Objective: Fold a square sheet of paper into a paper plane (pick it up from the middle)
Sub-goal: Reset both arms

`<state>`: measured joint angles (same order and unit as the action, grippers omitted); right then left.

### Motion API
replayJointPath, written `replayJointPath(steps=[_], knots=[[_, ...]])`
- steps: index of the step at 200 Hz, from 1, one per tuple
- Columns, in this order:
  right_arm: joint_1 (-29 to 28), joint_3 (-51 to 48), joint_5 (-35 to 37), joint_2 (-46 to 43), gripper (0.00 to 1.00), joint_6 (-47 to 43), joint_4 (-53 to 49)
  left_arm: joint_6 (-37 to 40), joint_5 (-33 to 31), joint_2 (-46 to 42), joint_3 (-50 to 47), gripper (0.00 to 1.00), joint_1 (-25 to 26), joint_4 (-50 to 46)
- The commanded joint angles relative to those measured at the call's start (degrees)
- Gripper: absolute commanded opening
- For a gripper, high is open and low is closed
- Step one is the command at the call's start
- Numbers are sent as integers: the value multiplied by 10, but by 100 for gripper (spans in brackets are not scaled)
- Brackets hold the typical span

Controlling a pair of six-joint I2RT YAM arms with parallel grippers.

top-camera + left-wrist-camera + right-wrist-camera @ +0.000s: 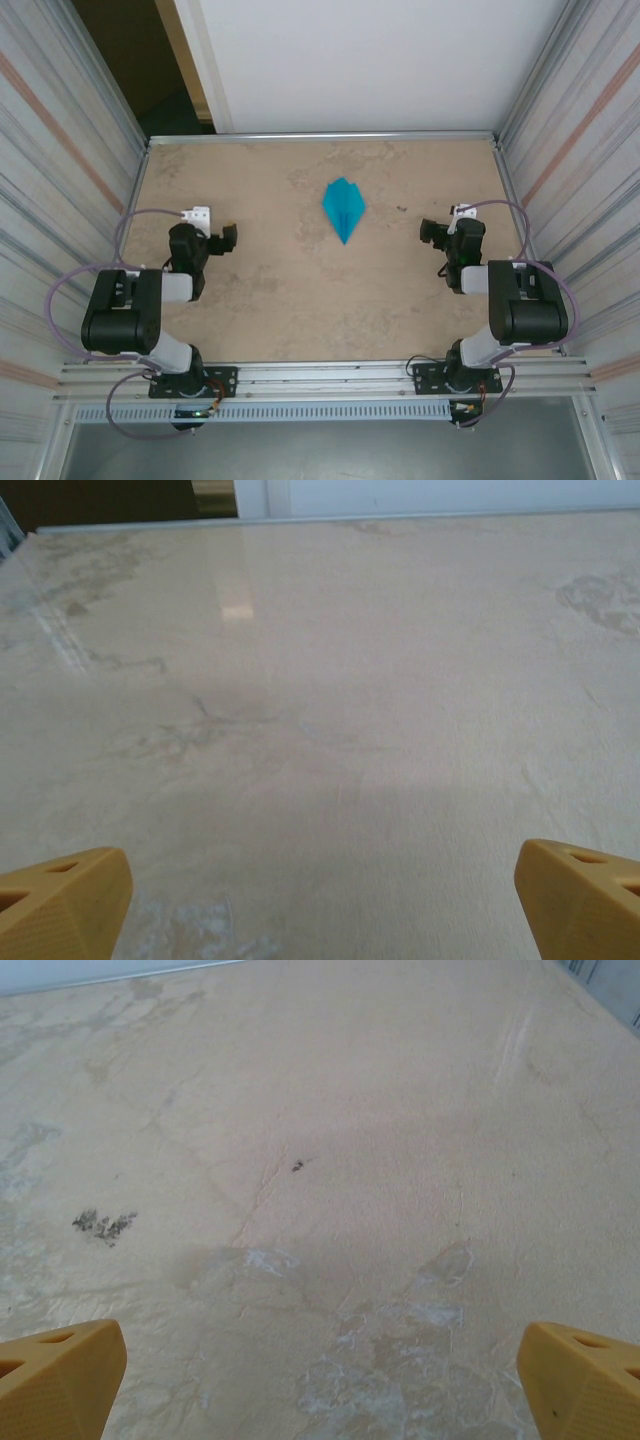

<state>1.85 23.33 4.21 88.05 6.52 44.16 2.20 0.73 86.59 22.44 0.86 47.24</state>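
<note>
Top external, left pincer point(227, 238), right pincer point(431, 232) agape

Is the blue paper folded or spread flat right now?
Folded: the paper plane lies on the table as a pointed kite shape with a centre crease, not a square.

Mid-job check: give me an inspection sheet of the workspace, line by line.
surface: beige mottled table, pale scuffs, small dark marks.
job's things: paper plane folded, flat, beyond mid-table, tip toward the arms, untouched.
clutter: nothing seen.
grippers: left gripper and right gripper open, empty, either side of the plane.
cables: purple-grey cables loop off each arm, clear of the paper.
surroundings: ribbed metal walls both sides, white panel behind.
</note>
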Motion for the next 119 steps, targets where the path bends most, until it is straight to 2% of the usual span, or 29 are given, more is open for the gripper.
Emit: replayJointPath(steps=[1, 119], knots=[[0, -1, -6, 3, 99, -10, 20, 9, -23, -2, 6, 99, 6, -12], [1, -1, -6, 3, 99, -11, 19, 16, -9, 7, 19, 99, 7, -29]])
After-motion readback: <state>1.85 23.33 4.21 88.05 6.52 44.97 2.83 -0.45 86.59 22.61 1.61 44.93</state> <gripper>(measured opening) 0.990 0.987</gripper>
